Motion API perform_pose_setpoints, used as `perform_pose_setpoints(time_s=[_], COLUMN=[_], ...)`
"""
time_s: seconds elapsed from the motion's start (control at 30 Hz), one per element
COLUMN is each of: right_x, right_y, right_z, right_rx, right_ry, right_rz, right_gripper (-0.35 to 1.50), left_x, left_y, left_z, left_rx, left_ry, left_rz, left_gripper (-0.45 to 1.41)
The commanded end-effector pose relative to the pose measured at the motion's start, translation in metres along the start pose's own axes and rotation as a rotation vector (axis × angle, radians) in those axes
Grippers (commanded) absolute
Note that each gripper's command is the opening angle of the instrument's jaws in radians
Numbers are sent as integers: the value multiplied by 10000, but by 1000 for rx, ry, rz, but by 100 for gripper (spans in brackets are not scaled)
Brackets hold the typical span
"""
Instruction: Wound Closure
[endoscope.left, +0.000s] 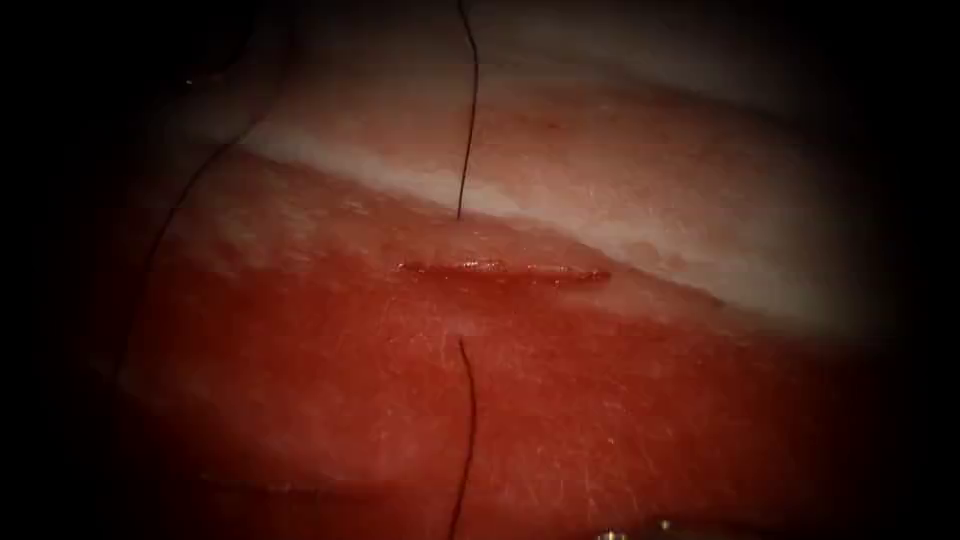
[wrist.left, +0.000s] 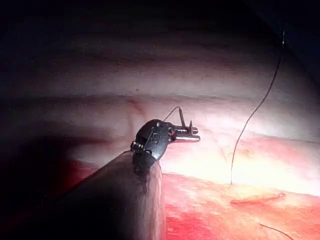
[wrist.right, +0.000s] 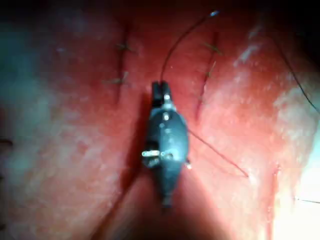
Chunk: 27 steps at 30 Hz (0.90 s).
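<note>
Tissue (endoscope.left: 300, 380) with a short level cut (endoscope.left: 505, 270). Thread (endoscope.left: 468, 110) enters above the cut near its left end and exits below it (endoscope.left: 468, 420). Left tool (wrist.left: 186, 132) clenched on the needle. Right tool (wrist.right: 160, 90) at the thread, needle clear of tissue

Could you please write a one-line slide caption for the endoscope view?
Thread enters the tissue above the cut and comes out below it.
</note>
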Motion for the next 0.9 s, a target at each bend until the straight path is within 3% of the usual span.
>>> perform_pose_setpoints(time_s=[0.03,0.4,0.63,0.9], right_x=[-12,-90,-125,-144], right_y=[12,112,132,141], right_z=[4,-38,-50,-64], right_rx=[-26,-147,-167,-168], right_ry=[4,-27,-45,-56], right_rz=[7,20,29,34], right_gripper=[103,109,108,98], left_x=[-3,-3,-4,-4], left_y=[-6,-5,-6,-7], left_z=[4,4,3,2], left_rx=[0,1,0,0], left_ry=[1,0,0,0], left_rz=[1,1,2,2], left_gripper=[-45,-45,-45,-45])
